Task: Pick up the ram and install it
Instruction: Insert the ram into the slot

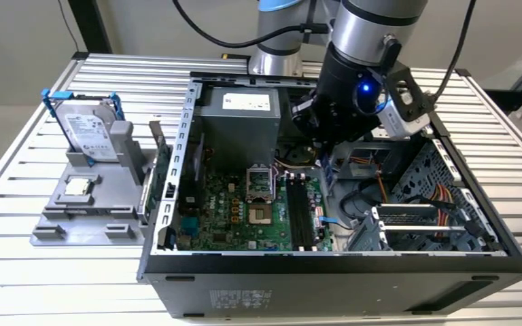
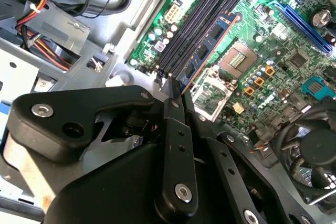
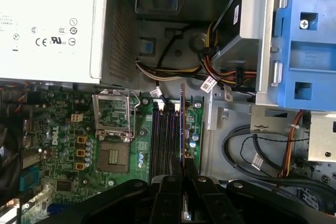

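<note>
My gripper [image 2: 177,94] is shut on the ram [image 2: 207,45], a thin blue stick with dark chips and an orange edge. In the first wrist view the ram [image 3: 182,124] shows edge-on, running out from the gripper [image 3: 184,178] over the black memory slots [image 3: 163,140] of the motherboard. It lies along the slots [image 2: 202,14], on their side nearest the drive bays; I cannot tell whether it touches one. In the exterior view the gripper [image 1: 327,151] hangs inside the open computer case, above the far end of the memory slots [image 1: 301,214].
A grey power supply [image 1: 238,129] stands beside the arm inside the case. The processor socket [image 1: 259,193] lies next to the slots. Drive cages and cables [image 1: 433,224] fill the exterior view's right. Outside, a grey stand [image 1: 71,217] holds a hard drive [image 1: 89,132] and a small silver chip [image 1: 79,187].
</note>
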Available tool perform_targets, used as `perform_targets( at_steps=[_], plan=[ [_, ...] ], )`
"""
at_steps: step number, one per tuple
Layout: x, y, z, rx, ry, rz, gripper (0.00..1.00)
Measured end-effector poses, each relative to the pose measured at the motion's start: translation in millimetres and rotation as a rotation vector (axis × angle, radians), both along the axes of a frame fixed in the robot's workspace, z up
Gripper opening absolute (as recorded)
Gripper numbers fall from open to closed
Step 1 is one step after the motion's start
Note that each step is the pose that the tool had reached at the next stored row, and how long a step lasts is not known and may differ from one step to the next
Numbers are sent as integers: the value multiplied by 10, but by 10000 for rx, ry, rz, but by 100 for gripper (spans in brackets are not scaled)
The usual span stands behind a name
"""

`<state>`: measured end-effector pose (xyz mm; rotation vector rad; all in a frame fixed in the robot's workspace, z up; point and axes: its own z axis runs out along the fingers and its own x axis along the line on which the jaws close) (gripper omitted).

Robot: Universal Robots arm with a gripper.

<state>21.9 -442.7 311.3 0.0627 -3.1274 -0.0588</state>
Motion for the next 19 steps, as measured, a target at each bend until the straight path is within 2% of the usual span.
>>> perform_targets(
  at_steps=[19],
  plan=[
    [0,0,-55,-1,0,0,0]
  ],
)
